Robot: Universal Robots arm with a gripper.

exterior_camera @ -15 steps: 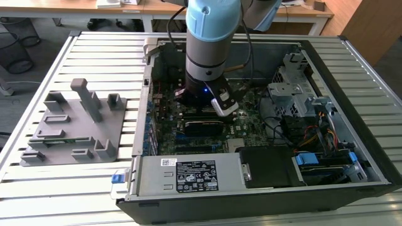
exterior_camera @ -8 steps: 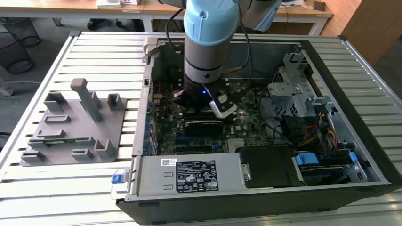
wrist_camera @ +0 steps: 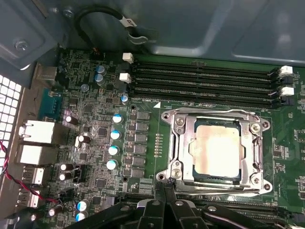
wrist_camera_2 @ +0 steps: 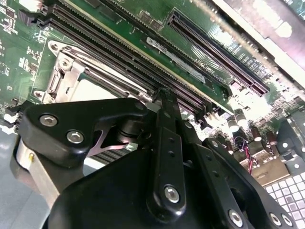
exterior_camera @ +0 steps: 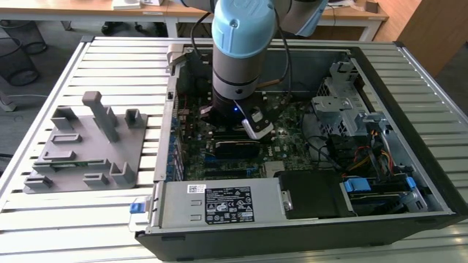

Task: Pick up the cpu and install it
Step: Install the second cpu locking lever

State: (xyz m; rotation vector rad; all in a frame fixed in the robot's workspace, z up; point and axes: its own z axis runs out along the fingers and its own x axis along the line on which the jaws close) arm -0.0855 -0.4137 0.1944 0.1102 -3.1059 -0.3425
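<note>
CPU (wrist_camera: pixel 217 151) sits flat inside the metal socket frame (wrist_camera: pixel 217 183) on the motherboard (wrist_camera: pixel 143 138), in the open computer case (exterior_camera: pixel 409 66); you can see its pale metal top bordered by the frame in the first wrist view. Judgement: the placing step looks done, or very nearly so, and the seating check is what is in hand.

Gripper (wrist_camera: pixel 164 200) is just beside the near edge of the frame, its fingers (wrist_camera_2: pixel 164 112) pressed together into one narrow black blade and pinching nothing. In the second wrist view that blade tip lies over the memory slots (wrist_camera_2: pixel 143 62), with a corner of the socket frame (wrist_camera_2: pixel 71 76) off to one side.

Your next move calls for confirming the chip lies level in its seat; I cannot tell from these pictures whether it is fully down or whether the frame is latched.

View differences: the exterior view gives you the arm (exterior_camera: pixel 241 44) standing upright over the board, and the grey fixture tray (exterior_camera: pixel 84 148) on the slatted surface (exterior_camera: pixel 44 219) towards the exterior view's left, well apart from the case. The first wrist view gives the chip top itself.
</note>
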